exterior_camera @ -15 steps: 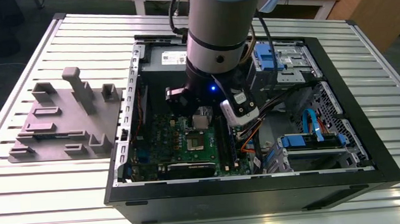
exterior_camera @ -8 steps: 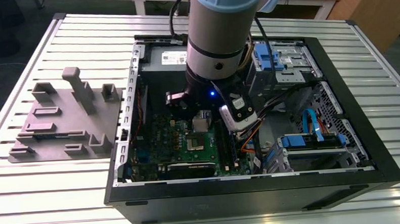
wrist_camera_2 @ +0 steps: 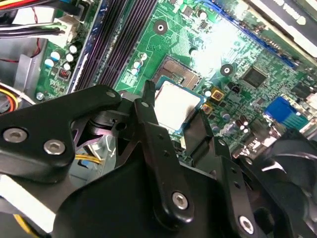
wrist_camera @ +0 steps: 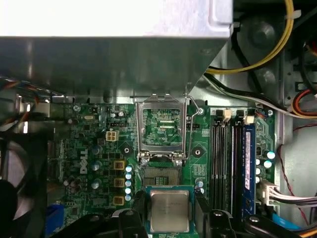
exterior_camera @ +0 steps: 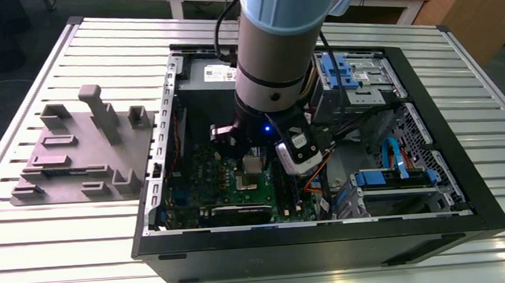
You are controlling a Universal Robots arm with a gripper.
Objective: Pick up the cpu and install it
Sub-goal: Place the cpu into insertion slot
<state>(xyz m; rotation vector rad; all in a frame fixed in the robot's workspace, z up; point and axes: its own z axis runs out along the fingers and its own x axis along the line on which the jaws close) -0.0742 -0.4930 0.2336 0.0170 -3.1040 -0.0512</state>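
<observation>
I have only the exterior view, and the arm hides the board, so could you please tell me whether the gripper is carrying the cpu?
Observer: Yes. In the first wrist view the gripper is closed on the cpu, with a finger on each side and the silver top facing the camera.
Operator: Thank you. Is the socket open for it?
Observer: The socket bracket stands raised, and the socket below it is bare.
Operator: Is the cpu seated yet?
Observer: No. In the first wrist view it shows just beside the socket's bare contacts, not on them.
</observation>
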